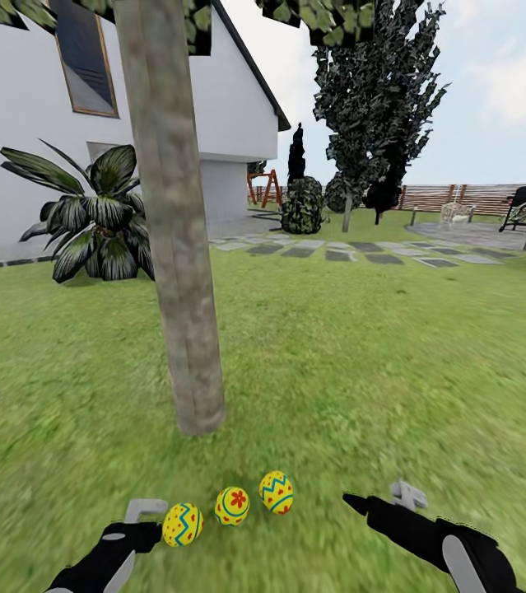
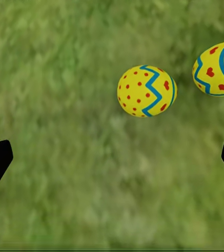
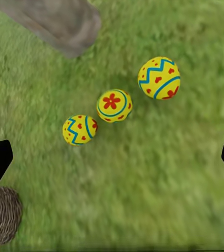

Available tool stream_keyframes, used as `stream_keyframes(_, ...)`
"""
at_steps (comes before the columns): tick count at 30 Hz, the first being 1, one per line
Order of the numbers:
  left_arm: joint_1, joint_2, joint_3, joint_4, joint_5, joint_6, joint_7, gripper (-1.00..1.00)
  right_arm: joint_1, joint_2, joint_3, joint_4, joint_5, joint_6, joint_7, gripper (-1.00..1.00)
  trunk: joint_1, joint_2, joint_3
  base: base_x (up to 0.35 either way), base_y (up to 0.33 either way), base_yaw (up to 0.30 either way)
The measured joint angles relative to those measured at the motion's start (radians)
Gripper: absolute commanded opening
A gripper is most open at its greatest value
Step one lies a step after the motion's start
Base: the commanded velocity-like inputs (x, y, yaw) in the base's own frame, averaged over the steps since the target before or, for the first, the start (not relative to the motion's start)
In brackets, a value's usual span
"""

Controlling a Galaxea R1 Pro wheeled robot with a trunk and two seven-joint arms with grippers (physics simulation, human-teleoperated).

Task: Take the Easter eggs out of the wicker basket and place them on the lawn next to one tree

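Yellow Easter eggs (image 1: 232,506) with blue zigzags, red dots

Easter eggs (image 1: 232,506): 3 | tree (image 1: 176,247): 1 | wicker basket (image 3: 0,218): 1 | grippers: 2 (left gripper (image 1: 143,515), right gripper (image 1: 378,498))

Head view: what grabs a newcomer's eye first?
Three yellow painted eggs lie in a row on the grass just in front of a thick grey-brown tree trunk. Both open grippers, left and right, flank the eggs.
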Motion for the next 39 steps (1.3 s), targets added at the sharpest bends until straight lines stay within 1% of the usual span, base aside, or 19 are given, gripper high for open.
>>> stream_keyframes(4,0.000,0.001,0.000,0.039,0.000,-0.042,0.000,1.00,0.000,-0.002,0.000,0.047,0.001,-0.047,0.001,1.00,-0.015,0.028,0.013,0.000,0.000,0.000)
stream_keyframes(7,0.001,0.003,0.000,0.067,0.000,-0.070,-0.001,1.00,0.000,-0.004,0.000,0.110,0.003,-0.101,0.003,1.00,-0.027,0.049,0.022,0.000,0.000,0.000)
stream_keyframes(12,0.002,0.004,0.000,0.092,-0.001,-0.102,-0.001,1.00,0.000,-0.005,0.000,0.147,0.003,-0.131,0.003,1.00,-0.046,0.084,0.038,0.000,0.000,0.000)
stream_keyframes(18,0.002,0.004,0.000,0.105,-0.001,-0.110,-0.001,1.00,0.001,-0.005,0.000,0.157,0.004,-0.140,0.003,1.00,-0.069,0.126,0.056,0.000,0.000,0.000)
stream_keyframes(22,0.002,0.005,0.000,0.109,-0.002,-0.112,-0.001,1.00,0.004,-0.005,0.000,0.177,0.004,-0.161,0.003,1.00,-0.084,0.154,0.069,0.000,0.000,0.000)
stream_keyframes(27,0.002,0.006,-0.001,0.110,-0.002,-0.113,-0.001,1.00,0.006,-0.005,0.000,0.182,0.004,-0.165,0.002,1.00,-0.104,0.189,0.085,0.000,0.000,0.000)
stream_keyframes(31,0.014,0.005,-0.001,0.110,-0.003,-0.118,-0.001,1.00,0.007,-0.005,0.000,0.193,0.004,-0.168,0.002,1.00,-0.119,0.217,0.097,0.000,0.000,0.000)
stream_keyframes(39,0.038,0.005,-0.001,0.109,-0.002,-0.123,-0.001,1.00,0.008,-0.005,0.000,0.253,0.006,-0.231,0.003,1.00,-0.150,0.273,0.122,0.000,0.000,0.000)
